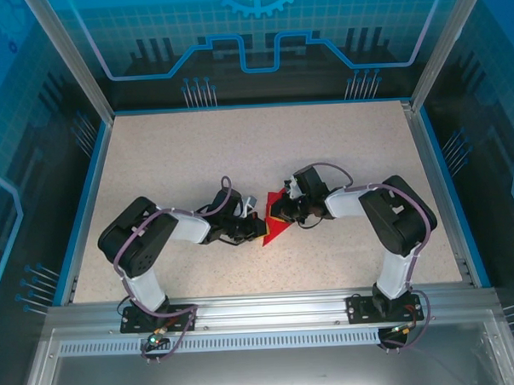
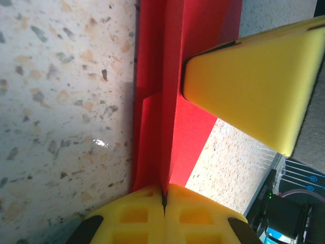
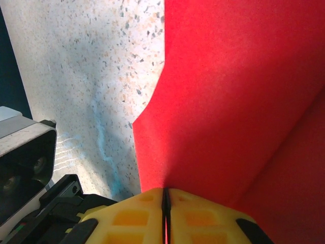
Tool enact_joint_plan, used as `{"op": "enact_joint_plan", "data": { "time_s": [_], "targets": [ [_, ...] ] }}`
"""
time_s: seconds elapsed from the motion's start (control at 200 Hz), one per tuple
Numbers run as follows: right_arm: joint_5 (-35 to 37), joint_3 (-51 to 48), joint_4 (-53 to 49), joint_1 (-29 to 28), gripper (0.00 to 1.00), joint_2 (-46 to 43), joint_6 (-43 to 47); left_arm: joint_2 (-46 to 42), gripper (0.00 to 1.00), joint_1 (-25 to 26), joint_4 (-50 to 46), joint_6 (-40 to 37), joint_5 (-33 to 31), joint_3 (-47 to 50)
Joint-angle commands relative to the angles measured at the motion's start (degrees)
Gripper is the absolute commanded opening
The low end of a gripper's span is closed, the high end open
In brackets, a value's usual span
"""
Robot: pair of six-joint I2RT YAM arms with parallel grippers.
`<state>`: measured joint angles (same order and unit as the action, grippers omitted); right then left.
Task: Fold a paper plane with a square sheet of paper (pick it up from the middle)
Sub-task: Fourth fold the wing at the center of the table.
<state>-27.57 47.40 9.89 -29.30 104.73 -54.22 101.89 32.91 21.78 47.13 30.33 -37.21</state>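
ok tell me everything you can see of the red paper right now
The red paper is thin, matte and bright red, folded rather than flat. The left wrist view shows stacked layers with a long straight crease running away from the left gripper, which is shut on its edge. The right gripper is shut on another part, and the sheet curves away from it. It sits between the two arms over the middle of the speckled table; whether it touches the table I cannot tell.

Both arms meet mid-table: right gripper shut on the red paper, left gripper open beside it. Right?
No. The left gripper isn't open: the left wrist view shows its pads closed on a fold of the red paper. The right gripper is shut on it, as you said.
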Motion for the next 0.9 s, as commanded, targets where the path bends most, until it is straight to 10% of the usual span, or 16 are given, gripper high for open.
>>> {"op": "enact_joint_plan", "data": {
  "time_s": [0.0, 0.895],
  "targets": [
    [2.0, 0.7, -1.7, 0.7, 0.11, 0.8, -0.2, 1.6, 0.04, -1.1, 0.0, 1.9, 2.5, 0.0],
    [4.4, 0.4, -4.3, 1.1, 0.11, 0.6, -1.1, 7.2, 0.02, -5.0, -4.3, 4.2, 11.8, -4.1]
  ]
}}
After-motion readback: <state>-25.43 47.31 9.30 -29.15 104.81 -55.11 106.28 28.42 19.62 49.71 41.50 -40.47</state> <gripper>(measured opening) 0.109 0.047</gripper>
